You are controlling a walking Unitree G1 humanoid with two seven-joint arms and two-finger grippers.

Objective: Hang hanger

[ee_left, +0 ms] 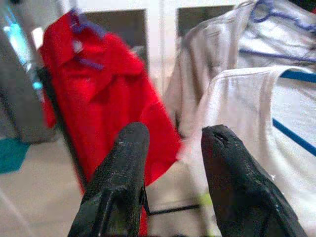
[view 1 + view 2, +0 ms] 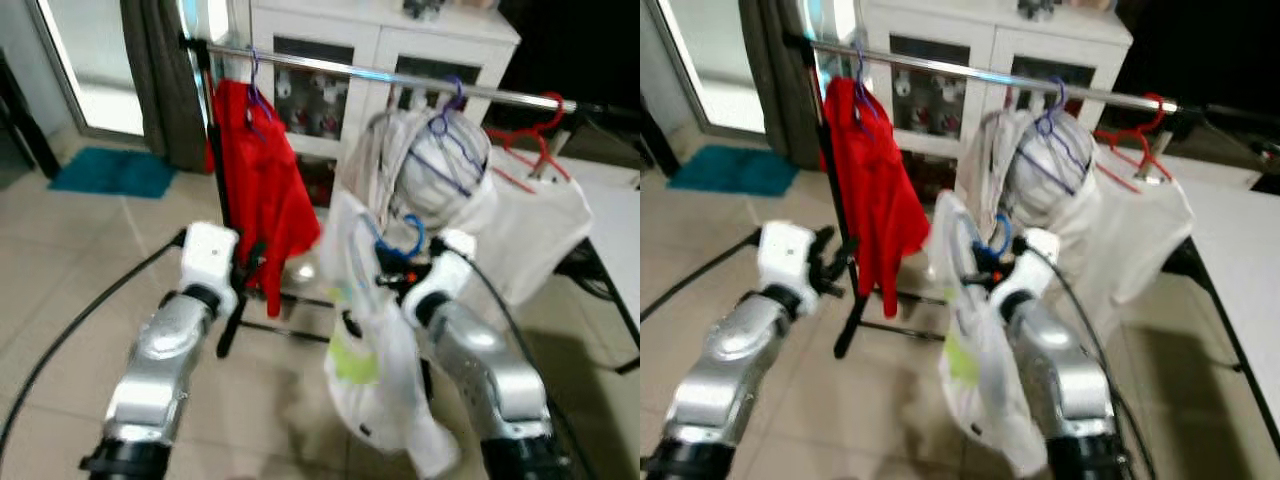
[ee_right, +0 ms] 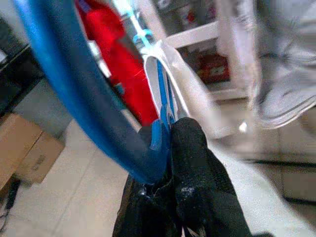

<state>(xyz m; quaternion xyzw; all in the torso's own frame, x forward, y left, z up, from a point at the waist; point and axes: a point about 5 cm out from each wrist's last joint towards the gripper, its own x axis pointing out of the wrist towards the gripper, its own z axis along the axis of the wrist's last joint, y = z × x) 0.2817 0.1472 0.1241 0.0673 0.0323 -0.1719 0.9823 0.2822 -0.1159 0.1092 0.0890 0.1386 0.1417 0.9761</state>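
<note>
- The right claw [image 2: 392,283] sits at the centre of the left eye view, clenched on a blue hanger [image 2: 400,240]; the right wrist view shows its black fingers [image 3: 197,163] pinched on the blue plastic.
- A white garment [image 2: 375,370] with a yellow-green patch hangs from the blue hanger, draping down over the right arm toward the lower centre of the frame.
- The blue hanger's hook curls up well below the metal rail [image 2: 400,78], apart from it, in front of the white clothes already hanging there.
- The left claw [image 1: 173,163] is released, its two fingers spread with nothing between them; it points toward the gap between the red shirt [image 2: 262,180] and the white garment.
- In the left eye view the left arm reaches in from the lower left, its white wrist near the red shirt's lower edge.
- The red shirt hangs on a purple hanger [image 2: 255,95] at the upper left end of the rail.
- More white clothing [image 2: 440,170] hangs on another purple hanger at upper centre, and a red hanger [image 2: 530,135] sits on the rail at the upper right.
- A white cabinet [image 2: 380,50] stands behind the rail; a teal mat [image 2: 115,172] lies on the tiled floor at the left.
</note>
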